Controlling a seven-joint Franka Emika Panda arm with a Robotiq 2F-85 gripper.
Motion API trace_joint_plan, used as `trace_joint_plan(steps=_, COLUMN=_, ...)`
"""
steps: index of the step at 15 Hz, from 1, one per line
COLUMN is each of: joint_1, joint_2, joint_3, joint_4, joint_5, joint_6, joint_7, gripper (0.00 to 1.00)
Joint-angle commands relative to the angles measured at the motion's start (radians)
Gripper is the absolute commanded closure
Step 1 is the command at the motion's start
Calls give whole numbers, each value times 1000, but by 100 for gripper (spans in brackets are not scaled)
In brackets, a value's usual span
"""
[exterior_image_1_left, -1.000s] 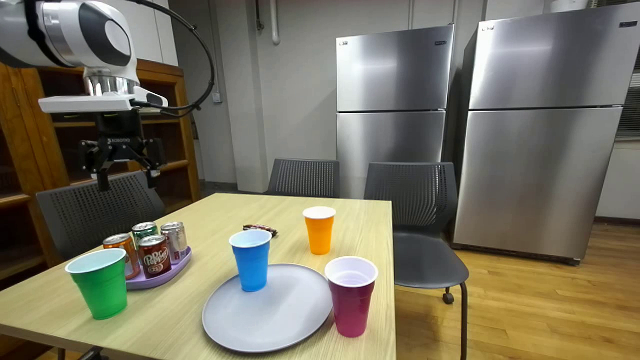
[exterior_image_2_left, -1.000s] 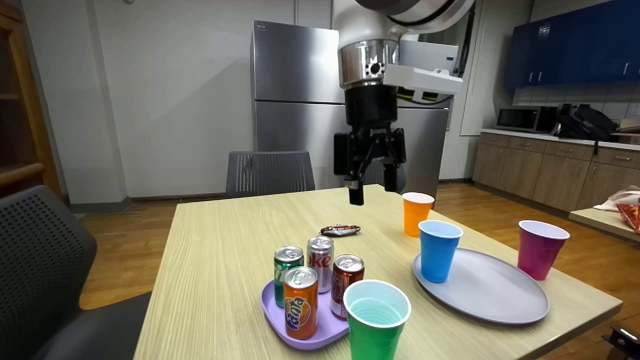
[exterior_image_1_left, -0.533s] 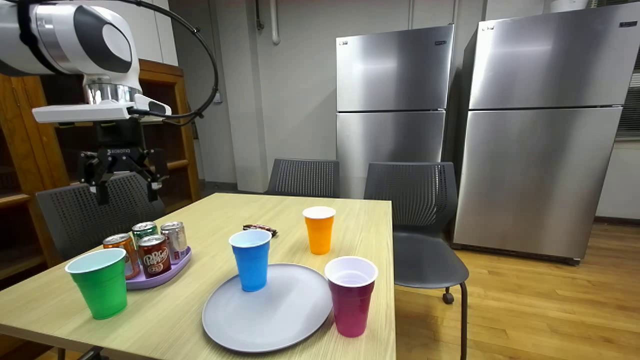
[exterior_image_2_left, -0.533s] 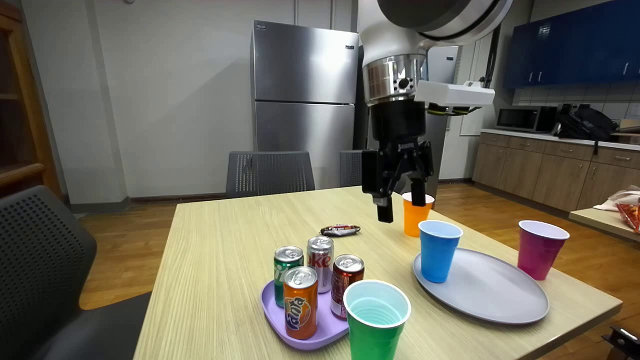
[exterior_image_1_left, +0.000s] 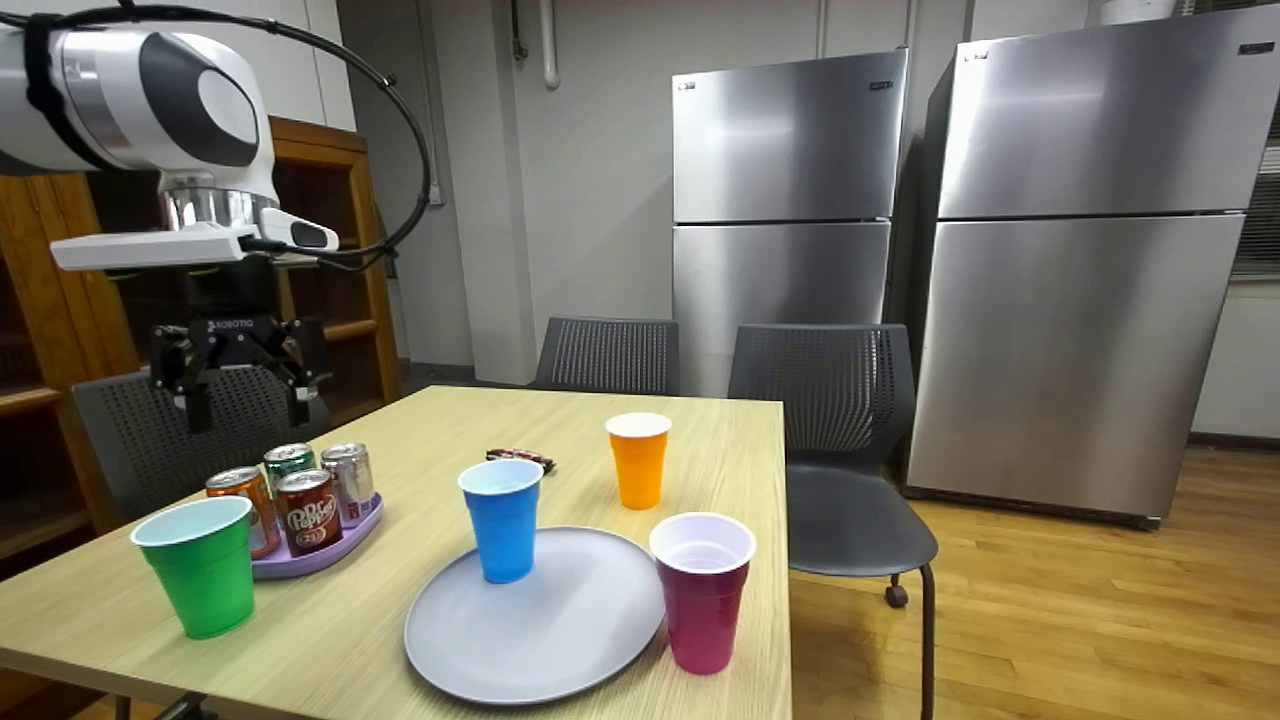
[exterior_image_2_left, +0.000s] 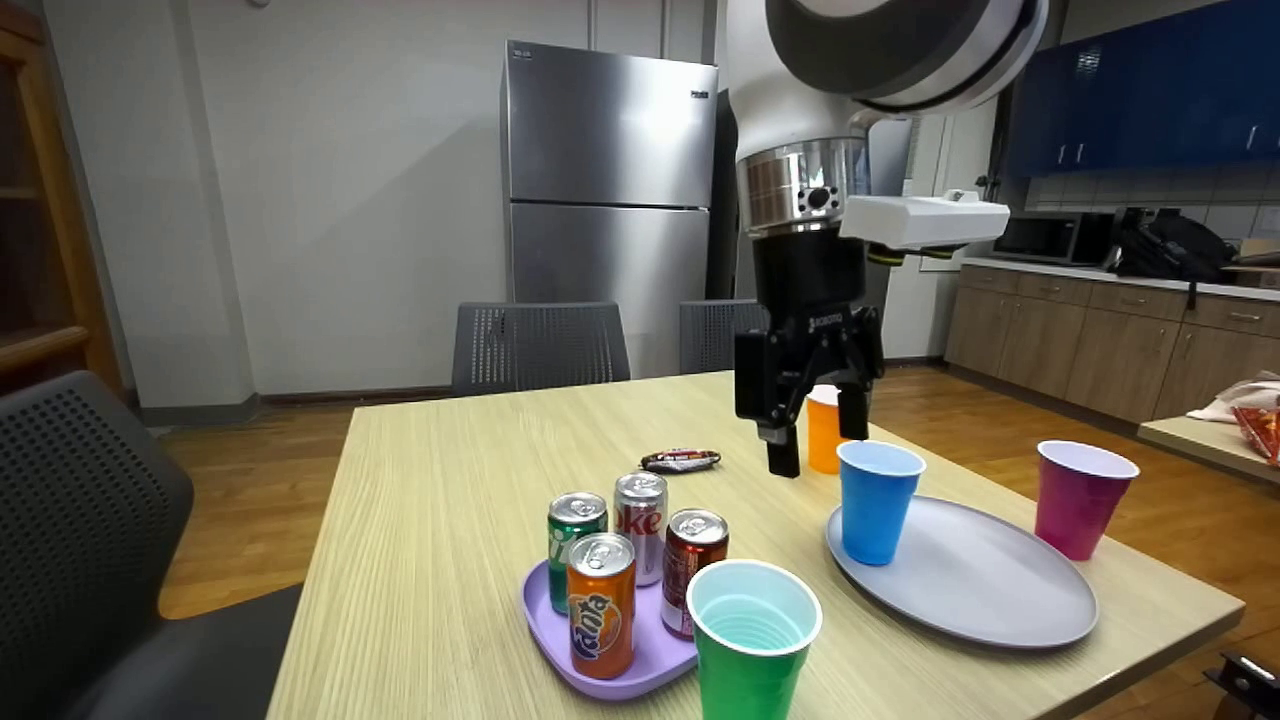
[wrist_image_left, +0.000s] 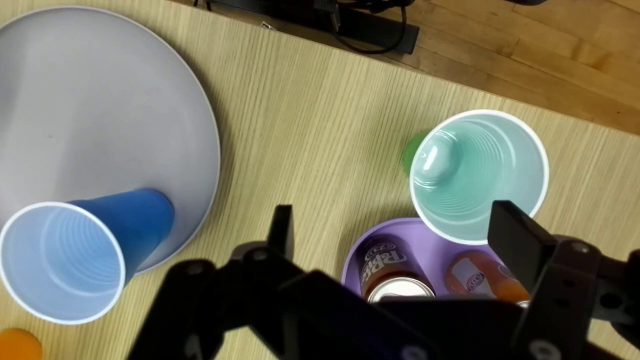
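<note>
In an exterior view we saw the green cup (exterior_image_2_left: 752, 650) nearest, likely light enough to tip if brushed. Beyond, cans (exterior_image_2_left: 648, 555) crowded the tray (exterior_image_2_left: 655, 657), so one bump could have toppled several. The gripper (exterior_image_2_left: 818, 438) hung above the table (exterior_image_2_left: 450, 480), jaws apart and empty; a low swing right risked the blue cup (exterior_image_2_left: 875, 520) on the plate (exterior_image_2_left: 990, 590).

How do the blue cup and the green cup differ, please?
The blue cup stands on the grey plate, while the green cup stands directly on the table.
Inside, the blue cup is pale blue, the green cup pale green.
The green cup is close to the purple tray; the blue cup is farther from it.
Both stand upright, widen towards a white rim and are outside the gripper's grasp.
</note>
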Motion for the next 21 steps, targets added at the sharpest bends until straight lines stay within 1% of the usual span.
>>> trace_joint_plan(steps=1, joint_1=-3, joint_2=-1, joint_3=20, joint_4=-19, joint_5=-18, joint_6=32, joint_7=49, gripper=0)
trace_joint_plan(steps=21, joint_1=7, joint_2=76, joint_3=33, joint_4=-52, joint_5=-28, joint_6=66, joint_7=116, gripper=0)
